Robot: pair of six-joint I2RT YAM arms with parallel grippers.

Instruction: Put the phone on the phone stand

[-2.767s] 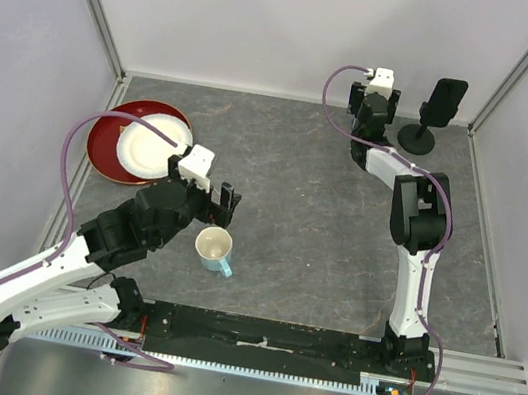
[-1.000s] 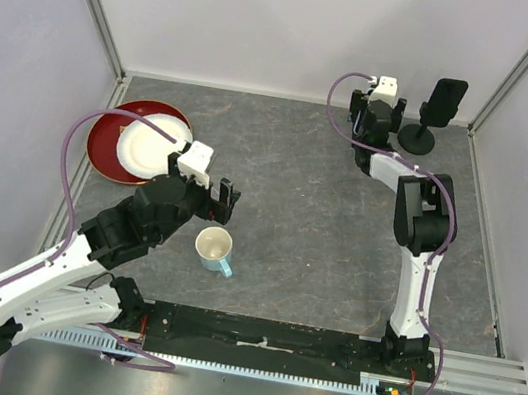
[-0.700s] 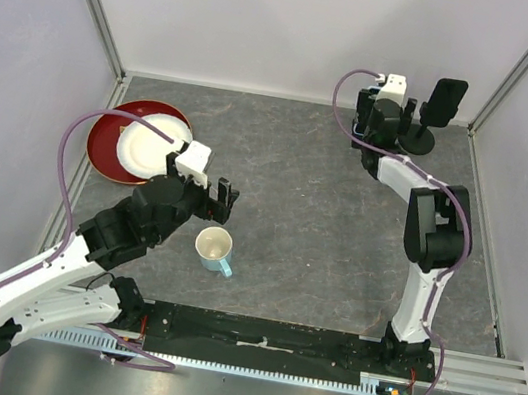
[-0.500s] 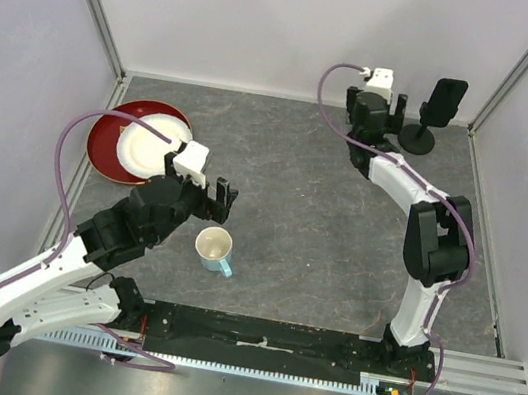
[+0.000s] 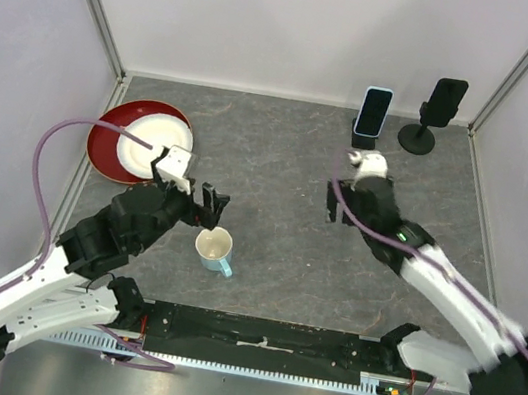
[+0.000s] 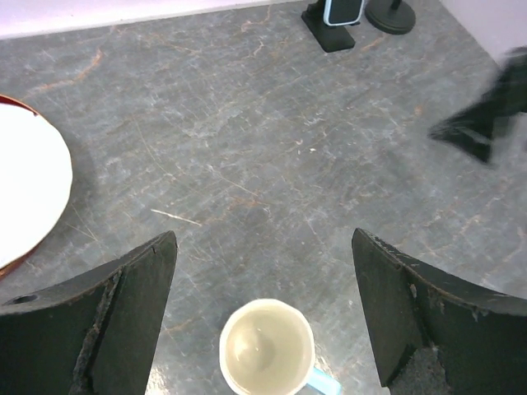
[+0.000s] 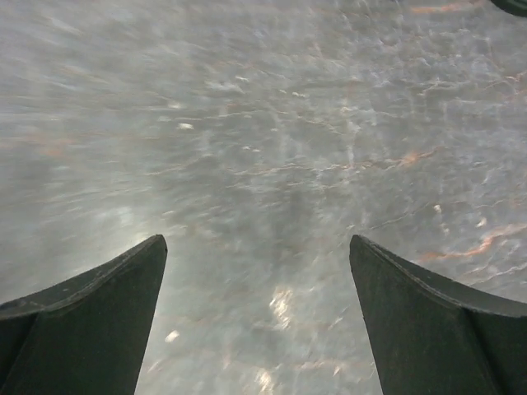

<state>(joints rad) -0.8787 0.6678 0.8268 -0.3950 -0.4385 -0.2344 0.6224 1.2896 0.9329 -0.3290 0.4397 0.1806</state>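
With the phone [image 5: 375, 107] standing upright at the far edge of the bench [image 5: 292, 152], I read its lower end as seated in a small black phone stand [image 6: 329, 39] with a block-shaped foot. Its pale blue rim shows clearly from above. Just to the right of it is a second, round-based stand [image 5: 448, 100], black all over. It sits near the phone but I cannot tell whether the two touch.

The right claw [image 7: 257, 243] is well apart from the phone, out over bare grey bench nearer the middle. Its two fingers are spread wide and there is nothing between them. Both that wrist view and the arm as seen from above are smeared, so I cannot give finer detail.

The left claw [image 6: 263, 239] is also spread wide and holds nothing. It hangs over the left-centre of the bench, tilted toward the far side. Just below it in its own camera is a mug [image 6: 266, 346] (cream inside, with a light blue handle), standing upright and clear of both fingers.

At the far left lies a red plate [image 5: 104, 153] with a white plate [image 5: 152, 138] resting on top of it.
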